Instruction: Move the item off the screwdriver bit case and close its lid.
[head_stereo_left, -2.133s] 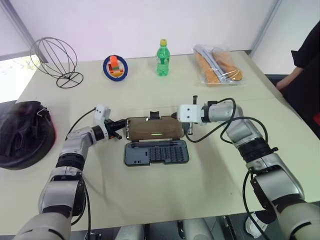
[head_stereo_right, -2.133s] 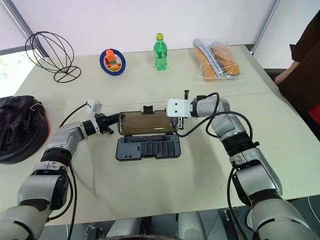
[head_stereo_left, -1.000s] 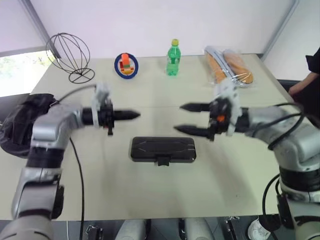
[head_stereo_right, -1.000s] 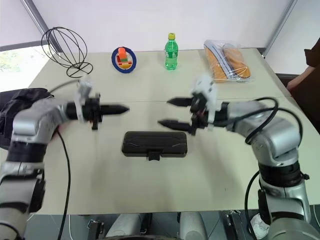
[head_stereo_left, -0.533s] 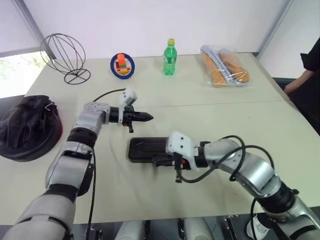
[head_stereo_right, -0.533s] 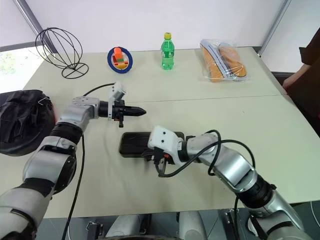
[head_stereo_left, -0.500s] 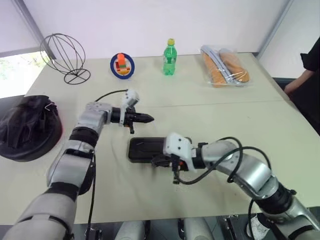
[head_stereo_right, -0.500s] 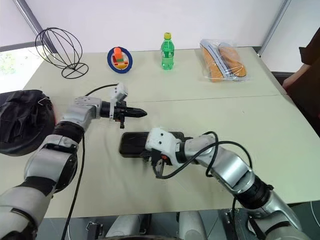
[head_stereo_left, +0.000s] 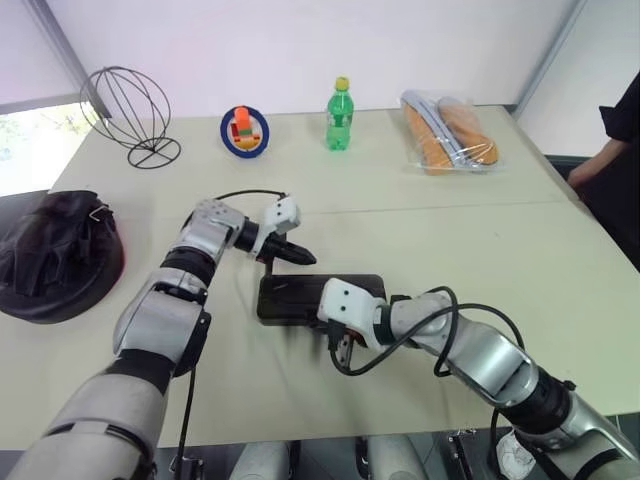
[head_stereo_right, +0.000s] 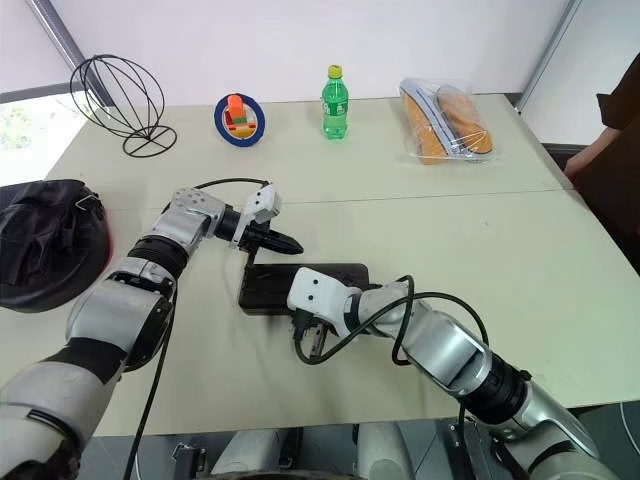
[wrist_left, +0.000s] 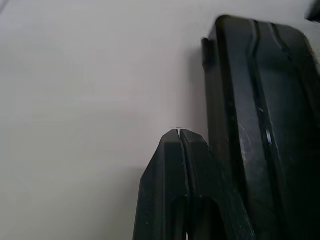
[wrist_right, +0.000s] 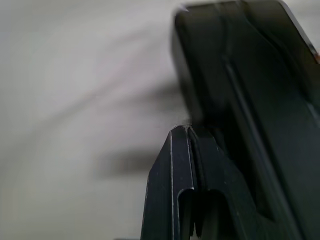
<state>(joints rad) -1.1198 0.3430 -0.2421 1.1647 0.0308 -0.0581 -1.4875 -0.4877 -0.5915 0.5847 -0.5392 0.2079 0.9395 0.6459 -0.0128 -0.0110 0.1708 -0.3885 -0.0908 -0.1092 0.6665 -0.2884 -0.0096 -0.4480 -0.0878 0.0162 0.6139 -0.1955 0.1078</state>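
Case (head_stereo_left: 318, 300) lies w/ lid down; left gripper (head_stereo_left: 305, 257) & right gripper (head_stereo_right: 310, 340) beside it, jaws clenched, nothing held.

Item (head_stereo_left: 55, 255) far left of case (head_stereo_left: 300, 296)

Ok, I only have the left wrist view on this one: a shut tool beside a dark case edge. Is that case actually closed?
Observer: Yes. The case lies flat and closed on the table.
Reviewer: And the black item?
Observer: The item sits far off to the left, well apart from the case.
Reviewer: Where is the right tool?
Observer: The right tool is shut, by the case's near edge, holding nothing.
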